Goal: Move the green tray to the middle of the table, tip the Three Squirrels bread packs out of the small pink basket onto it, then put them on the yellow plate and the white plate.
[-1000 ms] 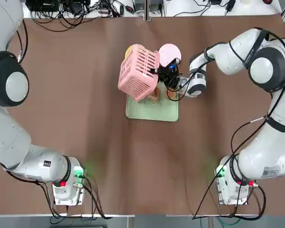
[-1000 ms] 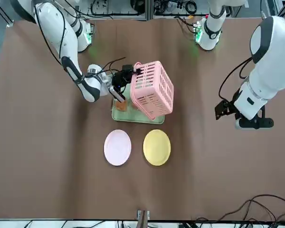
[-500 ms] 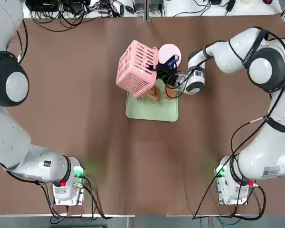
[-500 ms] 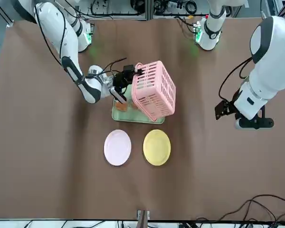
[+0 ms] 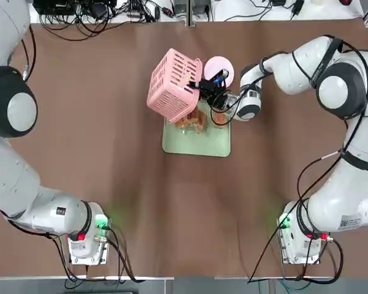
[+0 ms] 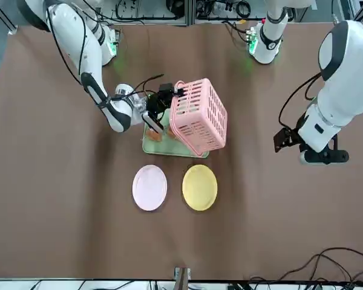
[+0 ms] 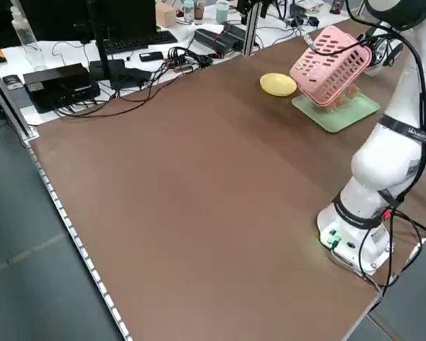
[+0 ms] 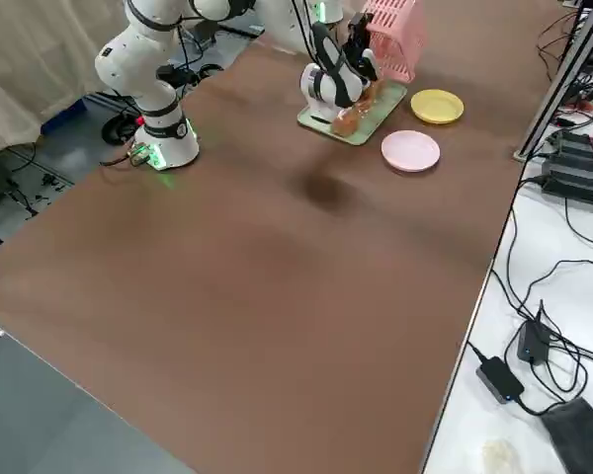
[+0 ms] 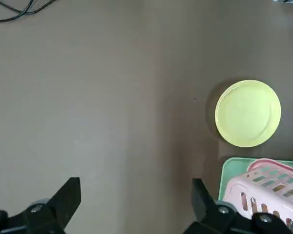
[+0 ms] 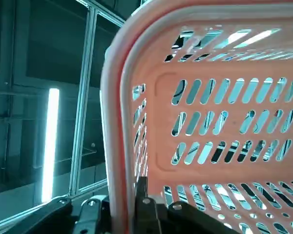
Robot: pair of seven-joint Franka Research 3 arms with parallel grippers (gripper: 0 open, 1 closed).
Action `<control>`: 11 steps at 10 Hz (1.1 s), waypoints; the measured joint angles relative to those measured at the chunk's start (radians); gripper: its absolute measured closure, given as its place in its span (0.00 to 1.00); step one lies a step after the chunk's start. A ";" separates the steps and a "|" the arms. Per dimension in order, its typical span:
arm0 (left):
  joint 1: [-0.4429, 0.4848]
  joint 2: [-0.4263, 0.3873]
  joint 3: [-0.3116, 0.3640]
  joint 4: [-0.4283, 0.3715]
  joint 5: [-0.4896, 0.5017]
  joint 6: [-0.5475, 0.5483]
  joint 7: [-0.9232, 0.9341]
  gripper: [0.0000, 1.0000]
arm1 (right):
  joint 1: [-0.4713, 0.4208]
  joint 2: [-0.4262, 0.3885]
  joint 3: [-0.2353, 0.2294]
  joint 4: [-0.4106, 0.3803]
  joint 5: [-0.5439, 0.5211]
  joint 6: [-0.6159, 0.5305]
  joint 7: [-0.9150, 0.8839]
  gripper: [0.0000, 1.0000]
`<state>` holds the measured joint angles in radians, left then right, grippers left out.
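My right gripper (image 5: 200, 87) is shut on the rim of the small pink basket (image 5: 172, 86), which hangs tipped on its side above the green tray (image 5: 205, 145). In the right wrist view the basket (image 10: 210, 122) looks empty through its lattice. Bread packs (image 5: 193, 121) lie heaped on the tray's far end, just under the basket's mouth; from the front the packs (image 6: 154, 133) sit beside the gripper. The white plate (image 6: 149, 187) and the yellow plate (image 6: 199, 187) lie side by side beyond the tray, both bare. My left gripper (image 9: 136, 207) hovers open, high over the table's left side.
Cables and equipment line the far table edge (image 5: 110, 12). Both arm bases (image 5: 86, 239) stand at the near edge. Bare brown tabletop (image 5: 190, 208) spreads between the tray and the bases.
The right gripper has lifted and swung the basket a little farther away and to the left, so more of the bread packs on the tray show. The left arm has not moved.
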<state>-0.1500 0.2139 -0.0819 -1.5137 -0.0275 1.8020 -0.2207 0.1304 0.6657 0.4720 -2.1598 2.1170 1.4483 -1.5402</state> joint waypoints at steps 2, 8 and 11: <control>0.000 0.000 0.001 0.000 0.000 0.000 0.000 0.00 | 0.010 0.015 0.000 0.020 0.000 0.021 0.000 0.93; 0.000 0.000 0.001 0.000 0.000 0.000 0.000 0.00 | 0.037 0.036 0.000 0.031 0.001 0.031 0.000 0.93; 0.000 0.000 0.001 0.000 0.000 0.000 0.000 0.00 | 0.055 0.051 0.000 0.045 0.033 0.039 0.000 0.93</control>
<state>-0.1499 0.2139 -0.0809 -1.5134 -0.0274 1.8020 -0.2207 0.1852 0.7167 0.4721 -2.1147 2.1505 1.4875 -1.5401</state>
